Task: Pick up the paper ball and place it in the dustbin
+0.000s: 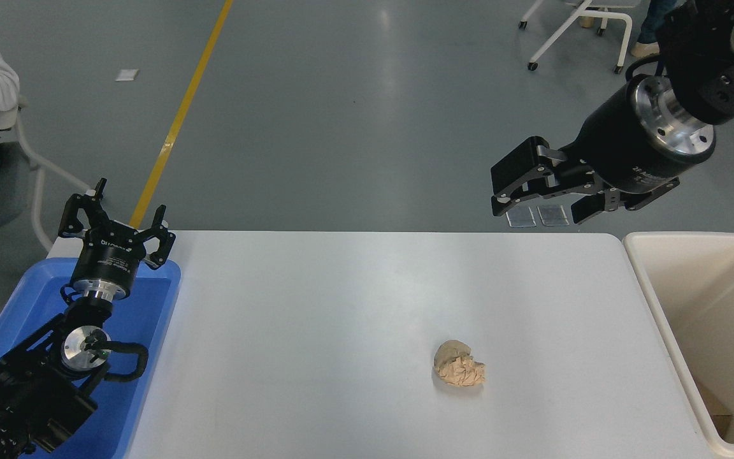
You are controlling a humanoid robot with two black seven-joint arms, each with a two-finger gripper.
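On white table (341, 306), paper ball (459, 371), well below open right hand (536, 191).

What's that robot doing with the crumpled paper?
Nothing has hold of it yet. The paper ball lies alone on the white table. The right gripper hangs in the air high above the table, fingers open and empty. The dustbin stands at the table's right end, and the ball is not in it. The left gripper is parked, open, over the blue tray at the left.
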